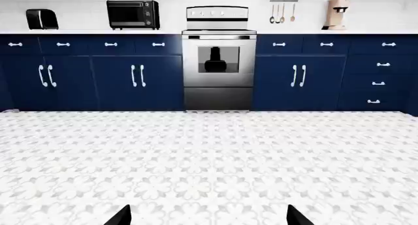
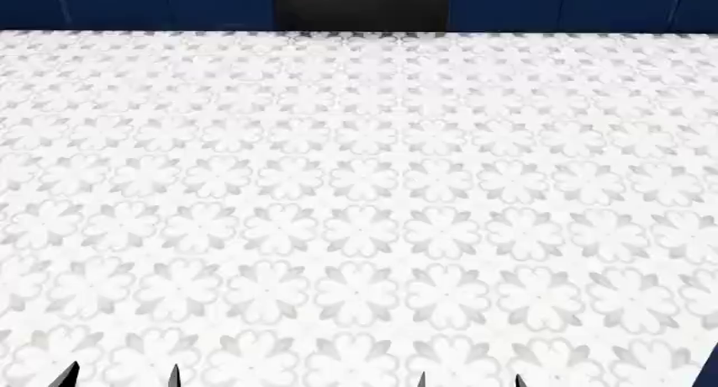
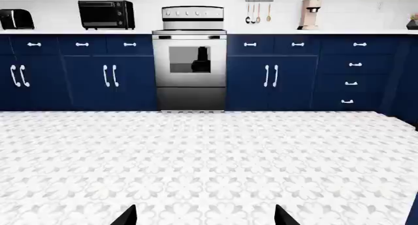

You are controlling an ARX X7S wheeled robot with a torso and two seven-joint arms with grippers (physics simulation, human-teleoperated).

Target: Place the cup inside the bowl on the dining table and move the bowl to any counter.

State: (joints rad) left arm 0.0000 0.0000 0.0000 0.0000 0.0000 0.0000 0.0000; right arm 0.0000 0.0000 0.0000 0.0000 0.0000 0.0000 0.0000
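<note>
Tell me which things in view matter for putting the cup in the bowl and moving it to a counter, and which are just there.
For the job:
counter
left end effector, open
right end effector, open
Cup, bowl and dining table are not in view.

Just there:
toaster
toaster oven
stove
hanging utensils
coffee machine

1. White floral-patterned tile floor (image 2: 359, 202): open, unobstructed ahead of both arms.
2. Navy blue base cabinets (image 1: 91, 73) with stainless steel oven (image 1: 218, 63): wall off the far side.
3. White worktop (image 3: 58, 32): carries black toaster oven (image 3: 105, 13), black toaster (image 1: 42, 19), beige coffee machine (image 3: 310, 13).

Glossy patterned floor tiles (image 2: 359, 202), brushed-steel oven (image 1: 219, 58)
</note>
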